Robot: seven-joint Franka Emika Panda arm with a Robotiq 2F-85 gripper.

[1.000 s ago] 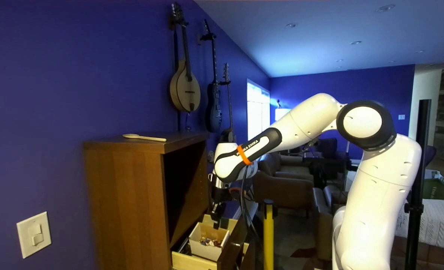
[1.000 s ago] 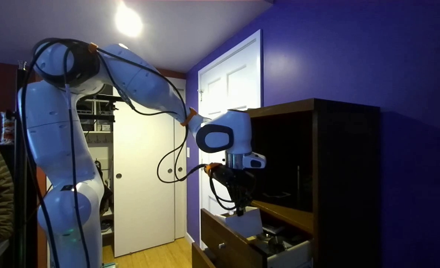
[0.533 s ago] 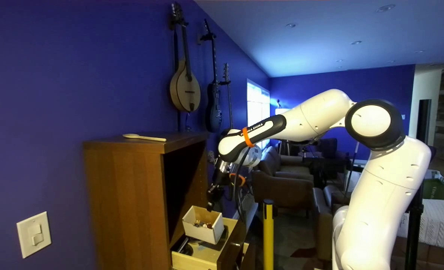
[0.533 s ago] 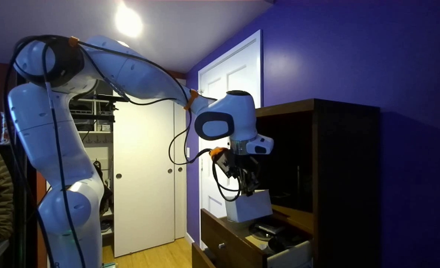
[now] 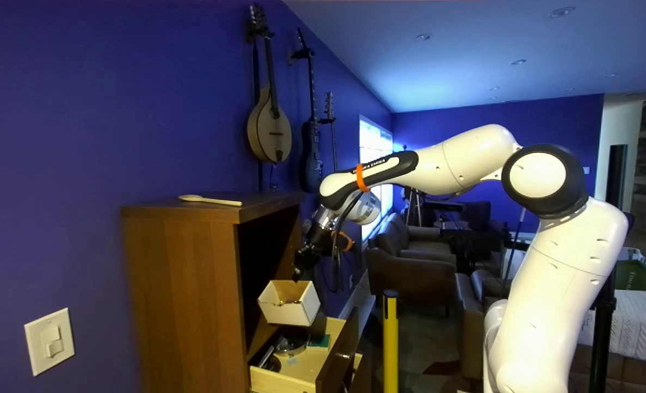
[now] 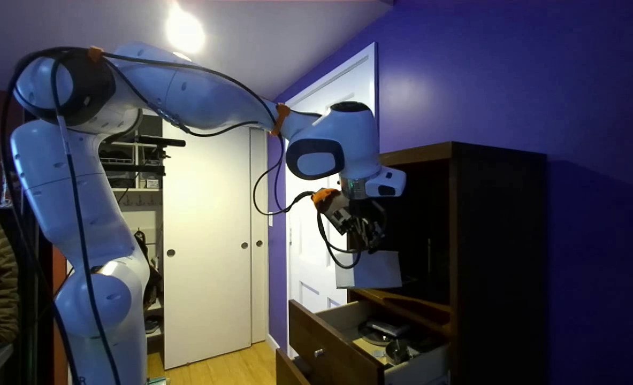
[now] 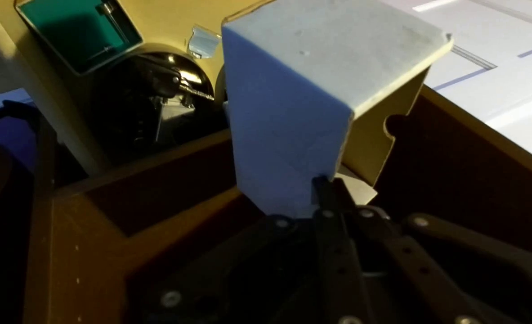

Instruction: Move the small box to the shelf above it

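"In an exterior view, at left there is the open drawer (image 6: 337,342). Why does the box (image 6: 368,271) hang above it?"

"The end effector (image 6: 371,250) is clamped on one side of it, probably so its bottom is free for the shelf (image 6: 420,303), at right."

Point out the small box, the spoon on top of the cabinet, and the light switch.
Small box (image 7: 288,114): wrist view, on its bluish-looking side wall.
Spoon (image 5: 213,201): in an exterior view, on its handle.
Light switch (image 5: 54,348): in an exterior view, on its lower rocker.
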